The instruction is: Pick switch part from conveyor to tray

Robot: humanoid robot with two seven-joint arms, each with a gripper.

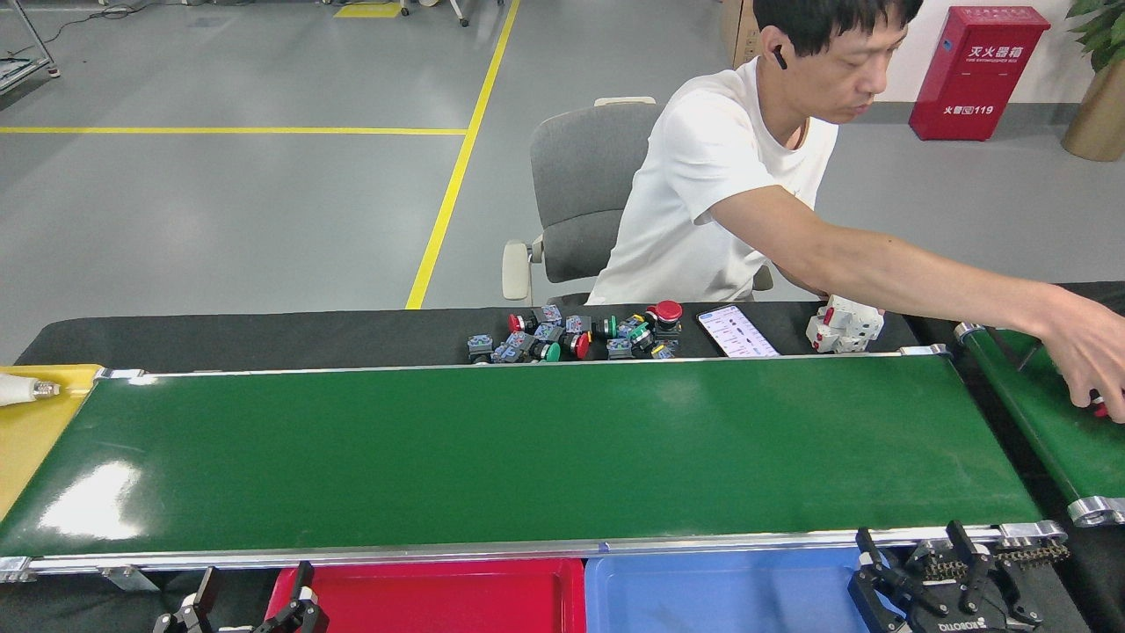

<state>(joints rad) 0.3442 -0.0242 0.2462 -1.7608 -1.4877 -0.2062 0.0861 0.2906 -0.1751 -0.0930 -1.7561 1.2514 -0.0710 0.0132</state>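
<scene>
The conveyor [527, 448] runs across the middle, a wide glossy dark-green belt in a silver frame, with nothing lying on it. A pile of switch parts [580, 336] with red and green buttons sits on the black table just behind its far edge. Below the near edge lie a red tray [439, 598] and a blue tray [712, 598], both bare where they show. My left gripper [255, 596] is open above the red tray's left end. My right gripper [910, 543] is open over the blue tray's right end.
A seated person in a white shirt reaches an arm [879, 264] to the shorter green belt [1046, 422] at right, the hand [1094, 365] on a small red item. A phone [736, 331] and a white part [844, 323] lie on the table. A yellow tray [35, 422] is at left.
</scene>
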